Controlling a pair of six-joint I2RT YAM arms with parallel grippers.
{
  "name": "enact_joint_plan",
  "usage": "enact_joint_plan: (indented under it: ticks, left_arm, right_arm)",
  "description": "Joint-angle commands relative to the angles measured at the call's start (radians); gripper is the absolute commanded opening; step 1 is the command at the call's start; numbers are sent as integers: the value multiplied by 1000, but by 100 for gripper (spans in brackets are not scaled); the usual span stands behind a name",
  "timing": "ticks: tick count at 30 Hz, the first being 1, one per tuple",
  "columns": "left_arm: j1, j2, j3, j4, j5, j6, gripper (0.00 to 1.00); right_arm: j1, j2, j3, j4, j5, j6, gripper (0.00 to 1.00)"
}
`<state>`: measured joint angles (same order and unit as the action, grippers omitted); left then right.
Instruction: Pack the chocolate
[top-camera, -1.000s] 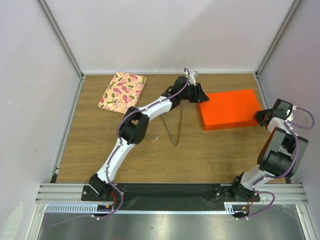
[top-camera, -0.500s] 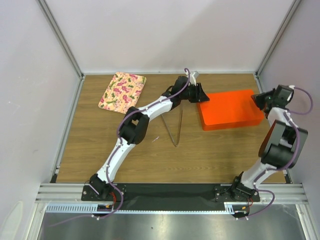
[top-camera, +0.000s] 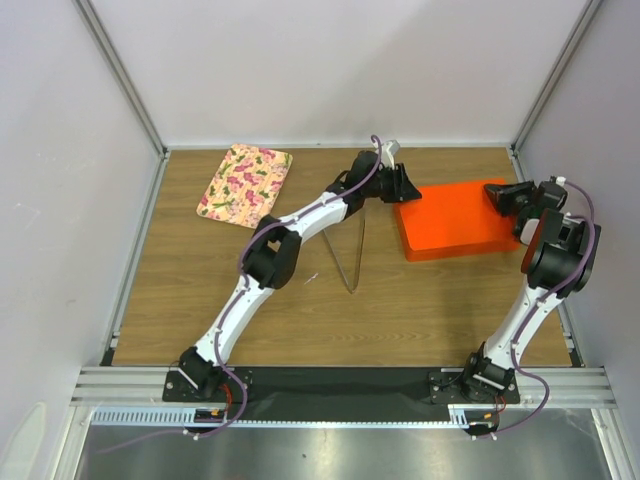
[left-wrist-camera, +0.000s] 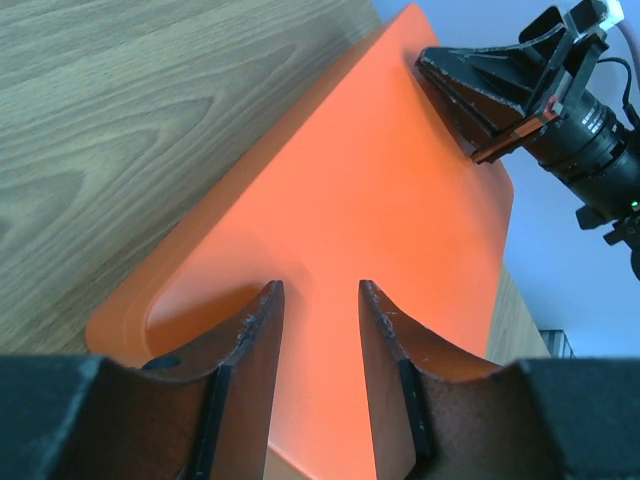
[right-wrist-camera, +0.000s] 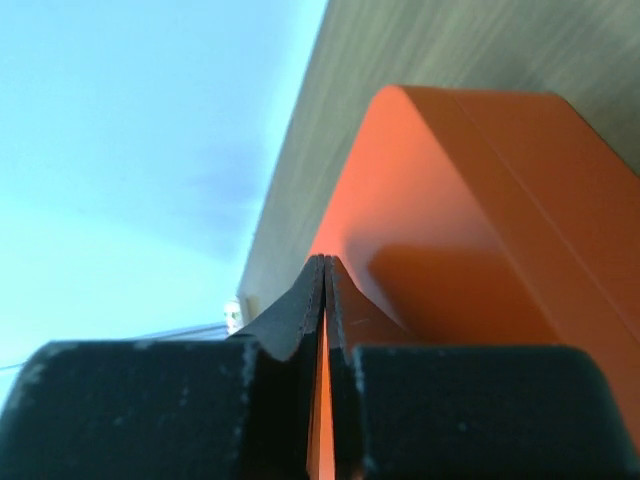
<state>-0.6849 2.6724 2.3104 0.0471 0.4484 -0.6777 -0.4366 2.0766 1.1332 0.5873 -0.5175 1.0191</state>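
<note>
No chocolate shows in any view. The orange rectangular box (top-camera: 460, 218) lies closed at the right of the table. My left gripper (top-camera: 405, 187) is open and empty at the box's left edge; in the left wrist view its fingers (left-wrist-camera: 255, 340) stand apart just over the orange lid (left-wrist-camera: 380, 200). My right gripper (top-camera: 492, 190) is shut and empty, hovering over the box's far right corner; it also shows in the left wrist view (left-wrist-camera: 470, 90). In the right wrist view the shut gripper (right-wrist-camera: 325, 262) points along the lid (right-wrist-camera: 450, 200).
A floral-patterned tray (top-camera: 245, 183) lies at the far left of the wooden table. A thin V-shaped metal piece (top-camera: 350, 255) lies in the middle, under the left arm. White walls and metal posts enclose the table.
My right gripper has swung from beside the box's right edge up and left to over its far right corner. The left arm has barely moved.
</note>
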Motion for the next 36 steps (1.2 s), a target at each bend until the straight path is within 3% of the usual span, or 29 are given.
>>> enact_joint_plan:
  ticks: [1,5,10,13,16,18,19,20,21,24,30,36]
  left_arm:
    - [1,-113,29,-2,9,50,42]
    - [18,-333,-86,-39,-22,124,44]
    - [33,-677,-258,-165,-99,191,48]
    - [35,-811,-370,-272,-146,251,56]
    - [33,-997,-541,-342,-224,293,63]
    - [31,-1146,-693,-349,-252,300,72]
    - [30,-1193,-801,-339,-270,299,75]
    - [28,-1294,-854,-331,-274,299,90]
    - [25,-1337,-899,-326,-275,296,99]
    - [9,-1514,-1034,-332,-303,276,100]
    - [-16,-1775,-1247,-343,-320,244,100]
    - [-15,-1885,-1341,-345,-346,221,100]
  right_arm:
    - [-14,66,11,84,-39,36,4]
    - [9,-98,100,-41,-110,-47,8]
    - [117,-346,157,-579,68,-301,15]
    - [205,-490,158,-878,177,-444,29]
    - [327,-648,123,-1078,327,-527,49]
    - [377,-726,96,-1161,388,-531,81]
    - [409,-804,79,-1182,398,-527,91]
    - [423,-838,57,-1219,401,-521,99]
    - [433,-871,44,-1234,405,-510,100]
    - [518,-1002,8,-1268,418,-545,100]
    - [544,-1165,-45,-1325,352,-599,100]
    - [544,-1213,-69,-1330,286,-633,100]
